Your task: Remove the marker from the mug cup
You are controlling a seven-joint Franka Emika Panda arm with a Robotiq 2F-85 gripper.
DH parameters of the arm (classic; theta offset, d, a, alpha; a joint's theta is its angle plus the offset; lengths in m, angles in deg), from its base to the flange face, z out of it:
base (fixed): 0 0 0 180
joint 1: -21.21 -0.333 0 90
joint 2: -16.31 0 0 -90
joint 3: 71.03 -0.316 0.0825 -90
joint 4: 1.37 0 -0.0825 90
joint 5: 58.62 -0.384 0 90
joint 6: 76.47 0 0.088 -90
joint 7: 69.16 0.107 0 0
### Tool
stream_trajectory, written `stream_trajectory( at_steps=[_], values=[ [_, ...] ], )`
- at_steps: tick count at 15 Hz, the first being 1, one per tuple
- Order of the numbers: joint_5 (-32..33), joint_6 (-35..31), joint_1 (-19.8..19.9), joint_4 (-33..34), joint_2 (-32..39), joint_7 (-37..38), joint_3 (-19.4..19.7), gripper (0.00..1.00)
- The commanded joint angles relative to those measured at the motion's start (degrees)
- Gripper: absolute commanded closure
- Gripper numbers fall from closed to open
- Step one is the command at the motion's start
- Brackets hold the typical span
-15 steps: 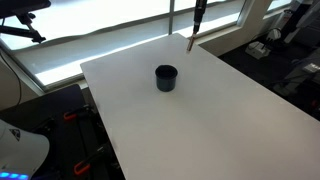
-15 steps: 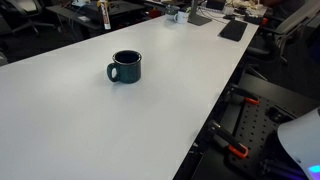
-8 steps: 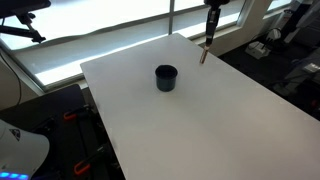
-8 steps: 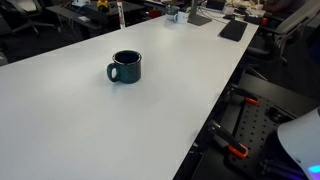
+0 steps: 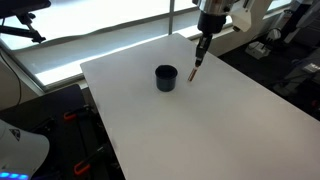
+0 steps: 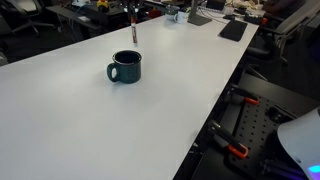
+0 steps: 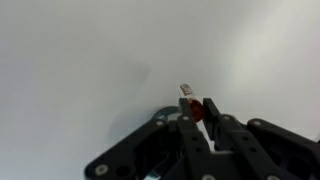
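The dark mug cup [image 5: 166, 77] stands upright on the white table [image 5: 230, 120]; it also shows in an exterior view [image 6: 125, 67], handle to its left. My gripper [image 5: 203, 45] is shut on the dark red marker [image 5: 196, 66], which hangs point down well above the table, beside the cup and outside it. In an exterior view the gripper [image 6: 133, 12] and marker [image 6: 134, 31] are behind the cup. In the wrist view the jaws [image 7: 197, 108] clamp the red marker [image 7: 188, 96] over bare table; the cup is partly in that view, beneath the gripper.
The table edge [image 6: 225, 95] runs along one side, with red-clamped equipment [image 6: 240, 150] below it. Desk clutter [image 6: 215, 15] lies at the far end. A window ledge [image 5: 120, 35] runs behind the table.
My gripper has carried the marker from the table's far edge down and in towards the cup. The cup has not moved.
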Motion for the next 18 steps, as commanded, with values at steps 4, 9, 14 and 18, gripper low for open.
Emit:
stream_trajectory(
  at_steps=[4, 9, 14, 18],
  values=[
    [-3.9, -2.0, 2.5, -4.2, 1.5, -0.2, -0.8, 0.96],
    [-4.3, -2.7, 3.2, -5.4, 3.2, 0.3, -0.7, 0.96],
    [-3.2, -0.9, 3.2, -4.1, 4.6, 0.2, -0.4, 0.78],
    [-3.3, -0.9, 3.2, -4.2, 4.6, 0.2, -0.4, 0.61]
  ],
)
